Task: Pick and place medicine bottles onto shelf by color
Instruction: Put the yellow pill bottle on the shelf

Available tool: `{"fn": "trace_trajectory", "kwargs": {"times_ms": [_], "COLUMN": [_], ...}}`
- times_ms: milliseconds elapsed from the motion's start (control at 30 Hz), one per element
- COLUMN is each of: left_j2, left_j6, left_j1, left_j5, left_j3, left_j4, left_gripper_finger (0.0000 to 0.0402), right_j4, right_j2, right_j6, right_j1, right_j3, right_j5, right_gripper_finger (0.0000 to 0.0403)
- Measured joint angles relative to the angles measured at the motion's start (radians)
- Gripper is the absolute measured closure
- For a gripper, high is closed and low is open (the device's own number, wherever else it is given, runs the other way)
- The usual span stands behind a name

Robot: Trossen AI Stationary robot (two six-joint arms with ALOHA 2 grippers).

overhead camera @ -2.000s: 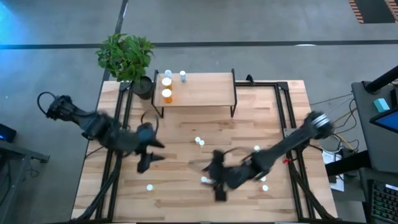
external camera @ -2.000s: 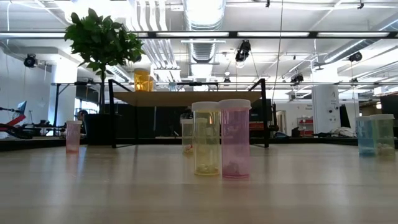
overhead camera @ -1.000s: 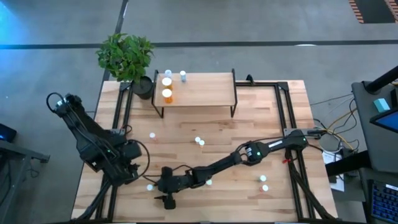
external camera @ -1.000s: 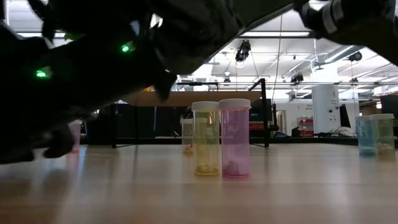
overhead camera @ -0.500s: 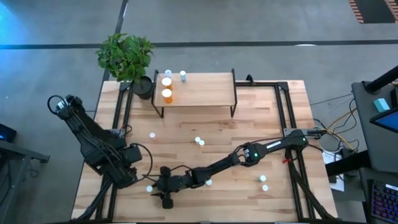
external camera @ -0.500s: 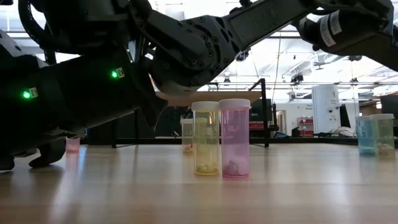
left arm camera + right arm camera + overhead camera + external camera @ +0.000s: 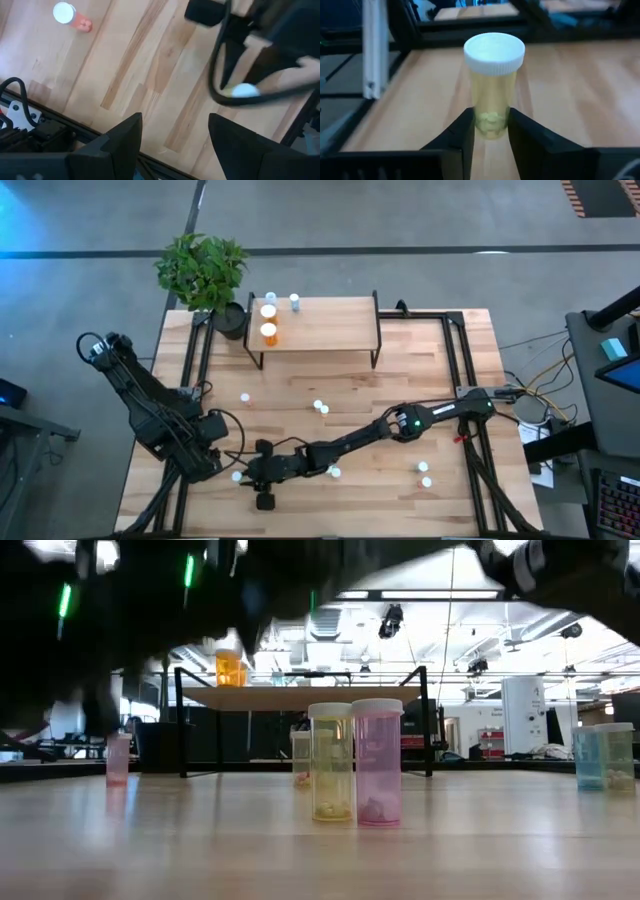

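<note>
My right gripper (image 7: 243, 476) reaches across to the table's near left and is shut on a yellow-green medicine bottle (image 7: 493, 85) with a white cap (image 7: 237, 476). My left gripper (image 7: 175, 150) hangs open just left of it, pointing down, with nothing between its fingers. The shelf (image 7: 330, 325) stands at the far edge with two orange bottles (image 7: 268, 322) and two small ones (image 7: 294, 302) on its left end. Other bottles stand upright on the table: a pink one (image 7: 245, 397) and three pairs (image 7: 425, 475). My right gripper pinches the lower part of the bottle's body (image 7: 492, 122) between its two fingers (image 7: 465, 131). They come nearly level from the table's right side. The bottle stands upright in the hold, cap up, and looks clear of the table.
A potted plant (image 7: 203, 272) stands at the shelf's left end. In the low view a yellow bottle (image 7: 331, 762) and a pink one (image 7: 377, 762) stand side by side in front, and a teal one (image 7: 588, 757) with a yellow-green one (image 7: 614, 755) at the right. Black frame rails (image 7: 463, 360) run along both sides.
My right gripper has risen from the table at the near left, taking the yellow-green bottle up with it; the bottle stays upright. In the low view the arm has gone from table height to the top of the picture.
</note>
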Motion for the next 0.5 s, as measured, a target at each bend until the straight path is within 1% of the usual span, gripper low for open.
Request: {"fn": "trace_trajectory", "kwargs": {"times_ms": [67, 133, 200, 300, 400, 500], "left_j2": [-0.001, -0.001, -0.007, -0.024, -0.043, -0.053], "left_j6": [0.000, 0.000, 0.002, 0.003, 0.002, 0.002], "left_j1": [0.001, 0.003, 0.009, 0.030, 0.055, 0.082], "left_j5": [-0.007, -0.036, -0.087, -0.191, -0.292, -0.364], "left_j3": [0.011, 0.028, 0.048, 0.079, 0.111, 0.138], "left_j4": [-0.001, -0.001, 0.000, -0.001, 0.003, 0.011], "left_gripper_finger": [0.0190, 0.0190, 0.0190, 0.0190, 0.0190, 0.0190], "right_j4": [-0.113, -0.248, -0.397, -0.595, -0.734, -0.814], "right_j2": [-0.065, -0.126, -0.177, -0.231, -0.280, -0.332], "right_j6": [-0.023, -0.073, -0.152, -0.231, -0.271, -0.294], "right_j1": [-0.004, -0.006, -0.008, -0.015, -0.040, -0.086], "right_j3": [0.004, 0.006, 0.005, -0.001, -0.005, -0.024], "right_j5": [0.000, 0.000, 0.002, -0.009, -0.087, -0.192], "right_gripper_finger": [0.0300, 0.0300, 0.0304, 0.0310, 0.0311, 0.0307]}}
